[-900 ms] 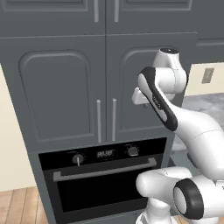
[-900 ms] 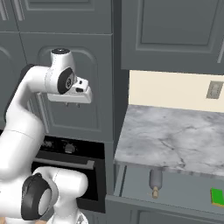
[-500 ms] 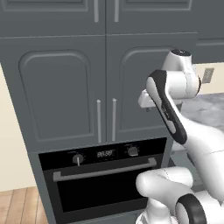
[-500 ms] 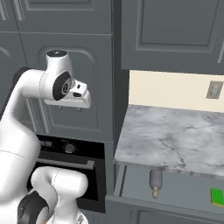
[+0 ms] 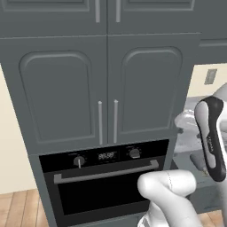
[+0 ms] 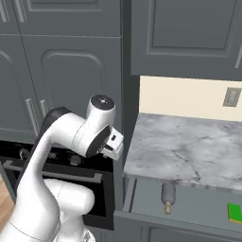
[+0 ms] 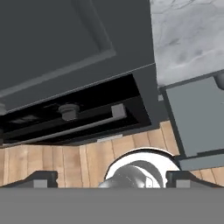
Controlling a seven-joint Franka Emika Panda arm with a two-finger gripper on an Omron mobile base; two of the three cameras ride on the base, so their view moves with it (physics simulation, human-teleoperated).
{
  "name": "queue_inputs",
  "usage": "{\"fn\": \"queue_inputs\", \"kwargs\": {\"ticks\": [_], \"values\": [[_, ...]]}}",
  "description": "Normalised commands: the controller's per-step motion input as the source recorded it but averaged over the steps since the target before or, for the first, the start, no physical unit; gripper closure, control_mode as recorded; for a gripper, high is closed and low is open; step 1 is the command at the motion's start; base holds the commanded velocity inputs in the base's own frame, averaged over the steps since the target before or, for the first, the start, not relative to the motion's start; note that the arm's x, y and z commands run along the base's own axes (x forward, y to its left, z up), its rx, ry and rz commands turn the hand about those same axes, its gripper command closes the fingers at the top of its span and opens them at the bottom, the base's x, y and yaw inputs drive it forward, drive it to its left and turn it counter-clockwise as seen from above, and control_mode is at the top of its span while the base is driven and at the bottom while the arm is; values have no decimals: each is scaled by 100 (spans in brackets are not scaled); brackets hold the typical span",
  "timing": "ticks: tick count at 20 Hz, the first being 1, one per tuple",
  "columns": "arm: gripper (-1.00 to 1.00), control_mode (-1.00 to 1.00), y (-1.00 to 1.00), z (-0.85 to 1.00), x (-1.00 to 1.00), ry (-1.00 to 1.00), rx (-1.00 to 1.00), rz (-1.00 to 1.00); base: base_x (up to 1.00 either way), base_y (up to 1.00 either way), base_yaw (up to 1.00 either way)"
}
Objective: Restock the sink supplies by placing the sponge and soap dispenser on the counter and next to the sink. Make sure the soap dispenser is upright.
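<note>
The soap dispenser [image 6: 167, 196], a dark grey bottle with a pale pump, lies on its side in an open drawer [image 6: 198, 203] under the counter [image 6: 189, 146]. The green sponge [image 6: 235, 212] lies flat at the right end of the same drawer. My gripper [image 7: 113, 181] is open, its two dark tips wide apart with nothing between them. It hangs left of the counter, over the wood floor in front of the oven, well away from both items. The sink is out of view.
A black wall oven [image 5: 104, 177] with a bar handle [image 7: 70, 127] sits under tall dark grey cabinets [image 5: 106, 84]. The open drawer [image 7: 197, 118] juts out toward me. A wall outlet [image 6: 231, 97] is on the beige backsplash behind the marble top.
My arm has dropped lower and swung right, toward the counter's left edge. The drawer, bottle and sponge have stayed put.
</note>
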Motion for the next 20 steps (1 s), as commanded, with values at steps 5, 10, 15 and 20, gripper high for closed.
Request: {"fn": "queue_inputs", "kwargs": {"ticks": [5,10,15,20], "values": [[-100,-100,-94,-91,0,21,4,-8,0,0,0],[-100,-100,-63,-87,19,15,0,-9,0,0,0],[-100,-100,-31,-73,48,13,0,-1,0,0,0],[-100,-100,-33,-56,31,1,9,1,0,0,0]]}}
